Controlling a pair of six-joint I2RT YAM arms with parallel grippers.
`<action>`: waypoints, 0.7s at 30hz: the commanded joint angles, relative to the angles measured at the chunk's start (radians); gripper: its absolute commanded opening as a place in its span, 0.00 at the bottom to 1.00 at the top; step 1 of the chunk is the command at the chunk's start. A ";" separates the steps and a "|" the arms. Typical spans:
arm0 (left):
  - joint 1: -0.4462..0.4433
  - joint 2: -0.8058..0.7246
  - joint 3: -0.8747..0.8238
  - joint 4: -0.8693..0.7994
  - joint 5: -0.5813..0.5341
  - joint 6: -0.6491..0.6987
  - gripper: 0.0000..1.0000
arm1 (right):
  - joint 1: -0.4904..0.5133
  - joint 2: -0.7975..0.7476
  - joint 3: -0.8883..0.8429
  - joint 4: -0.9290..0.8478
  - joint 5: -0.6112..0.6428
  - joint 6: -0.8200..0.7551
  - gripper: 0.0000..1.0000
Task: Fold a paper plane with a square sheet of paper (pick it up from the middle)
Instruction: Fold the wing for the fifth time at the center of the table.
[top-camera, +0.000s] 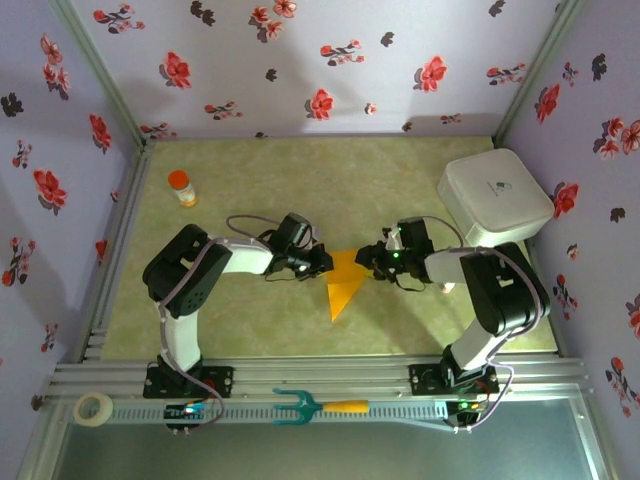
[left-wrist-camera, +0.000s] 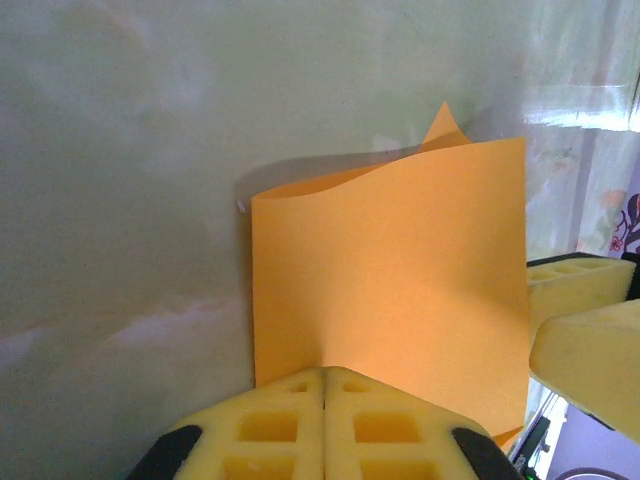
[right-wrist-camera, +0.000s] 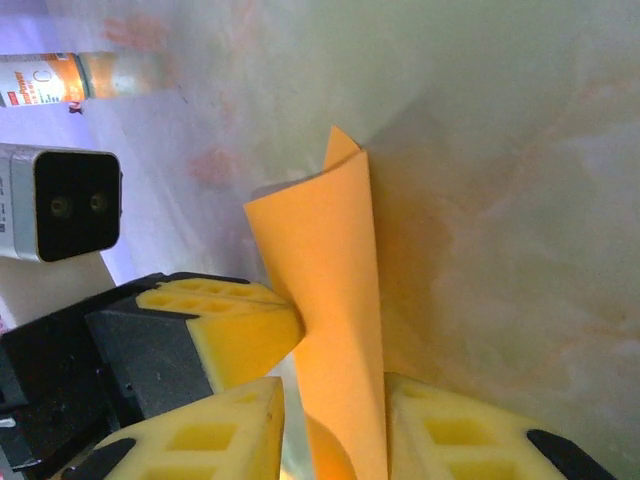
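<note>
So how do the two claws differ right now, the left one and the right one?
The left gripper is pressed shut on the square sheet of paper; the right gripper has its jaws apart, with the sheet standing between them. The left gripper reaches in from the sheet's left side, the right gripper from its right. Both have yellow pads and meet at the same orange-yellow sheet.
</note>
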 joint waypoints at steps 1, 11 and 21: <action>0.007 -0.008 -0.015 -0.025 -0.002 -0.011 0.08 | -0.015 0.032 0.032 0.042 -0.058 -0.021 0.29; 0.006 -0.014 -0.016 -0.024 -0.001 -0.009 0.08 | -0.028 0.084 0.069 0.009 -0.092 -0.051 0.17; 0.007 -0.107 0.011 -0.046 -0.013 0.006 0.19 | -0.032 0.047 0.055 -0.021 -0.037 -0.027 0.04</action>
